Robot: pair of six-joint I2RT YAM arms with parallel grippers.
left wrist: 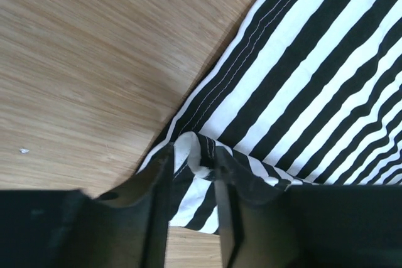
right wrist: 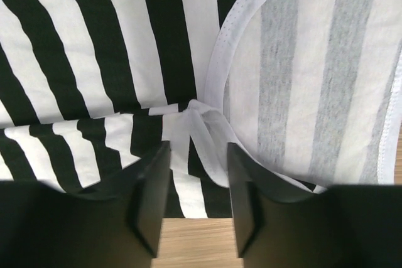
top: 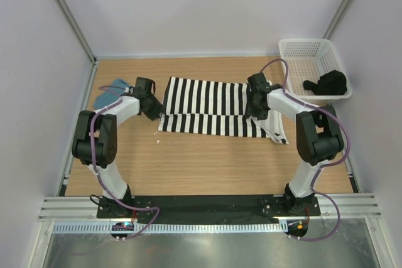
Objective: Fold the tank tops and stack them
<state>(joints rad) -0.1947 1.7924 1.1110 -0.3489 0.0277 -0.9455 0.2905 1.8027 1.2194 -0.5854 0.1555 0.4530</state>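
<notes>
**Desk:** Report the position of the striped garment.

**Operator:** I have the striped tank top (top: 207, 108) lying across the far half of the table (top: 207, 167). Its long axis runs left to right and it is doubled over on itself. Its right end trails toward the near right as a narrow strap section. On the right wrist view I see its reverse face, with stripes faded to grey, bordered by a white bound edge (right wrist: 217, 73).

**Desk:** And the second garment?

**Operator:** The teal tank top (top: 112, 91) is crumpled at the far left of the table, just beside the left arm and apart from the striped one.

**Desk:** Gripper condition?

**Operator:** The left gripper (top: 152, 110) is at the striped top's left edge. Its fingers (left wrist: 157, 218) stand apart with a raised fold of hem lying loose between them, and I read no pinch. The right gripper (top: 254, 111) is at the right end, also spread. The fabric is bunched up in its gap, with the white bound edge gathered into a raised fold.

**Desk:** Surroundings?

**Operator:** A white mesh basket (top: 295, 48) sits at the far right corner with a dark item (top: 330, 84) inside.
</notes>
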